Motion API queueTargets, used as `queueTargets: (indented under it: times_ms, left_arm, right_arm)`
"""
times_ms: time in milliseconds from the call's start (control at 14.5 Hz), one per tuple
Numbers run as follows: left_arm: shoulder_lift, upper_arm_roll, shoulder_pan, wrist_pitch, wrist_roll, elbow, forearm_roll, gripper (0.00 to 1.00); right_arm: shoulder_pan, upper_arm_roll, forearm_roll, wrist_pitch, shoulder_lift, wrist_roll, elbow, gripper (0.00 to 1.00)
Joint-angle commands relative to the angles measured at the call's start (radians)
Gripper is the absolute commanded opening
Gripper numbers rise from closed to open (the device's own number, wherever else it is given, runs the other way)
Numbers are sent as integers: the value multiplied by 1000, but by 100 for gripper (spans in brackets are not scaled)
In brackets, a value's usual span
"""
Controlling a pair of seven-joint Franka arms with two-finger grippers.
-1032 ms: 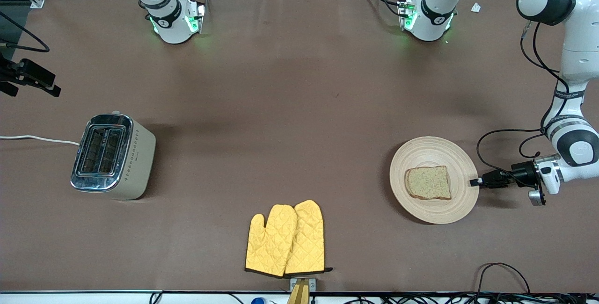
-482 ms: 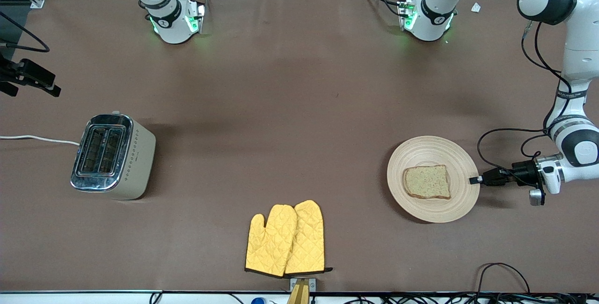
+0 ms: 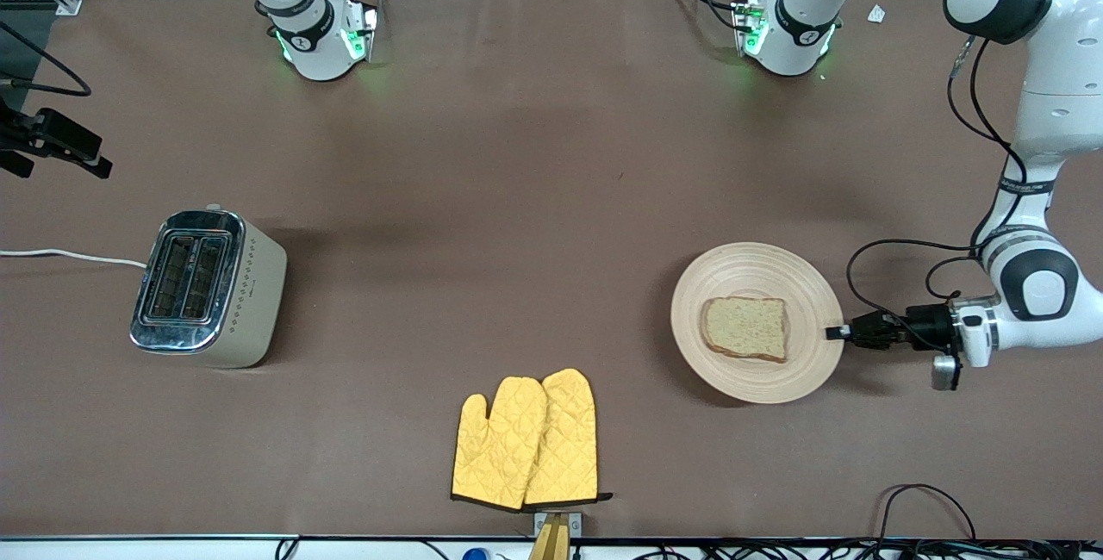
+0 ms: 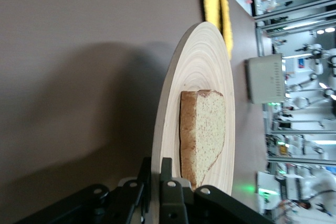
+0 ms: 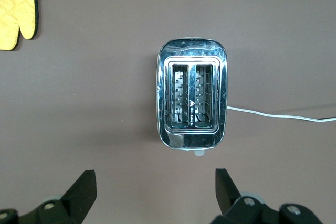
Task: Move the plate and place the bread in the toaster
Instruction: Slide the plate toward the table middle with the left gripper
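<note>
Left end effector (image 3: pixel 834 332): clamped on the plate (image 3: pixel 741 271) rim at the left arm's end of the tabletop (image 3: pixel 517 198).
Right end effector (image 5: pixel 152 195): fingers spread wide, empty, hanging over the toaster (image 3: pixel 207 287).
Bread (image 3: pixel 745 328): lying loose on the plate, well apart from the toaster.
Risk: a jerk or tilt could slide the bread off; a thin rim hold could slip.

Bread (image 3: pixel 744 327) flat on beige plate (image 3: pixel 715 284); cream toaster (image 3: pixel 207 287) well apart.
</note>
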Motion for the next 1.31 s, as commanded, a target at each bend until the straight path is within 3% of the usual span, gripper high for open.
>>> queueTargets:
  times_ms: [0, 344, 619, 826, 1239]
  left_arm:
    - [-26, -63, -11, -43, -52, -8, 4, 0]
    - [-78, -83, -134, 35, -86, -74, -17, 0]
    - [-78, -231, -139, 262, -138, -182, -23, 0]
    - [-72, -316, -169, 434, -139, -255, -97, 0]
    - [-53, -321, -301, 600, -132, -302, -183, 1]
  right_arm:
    - [-8, 6, -5, -4, -11, -4, -9, 100]
    - [-8, 6, -5, -4, -11, -4, -9, 100]
    - [-8, 6, -5, -4, -11, -4, -9, 100]
    - [-8, 6, -5, -4, -11, -4, -9, 100]
    - [-8, 6, -5, -4, -11, -4, -9, 100]
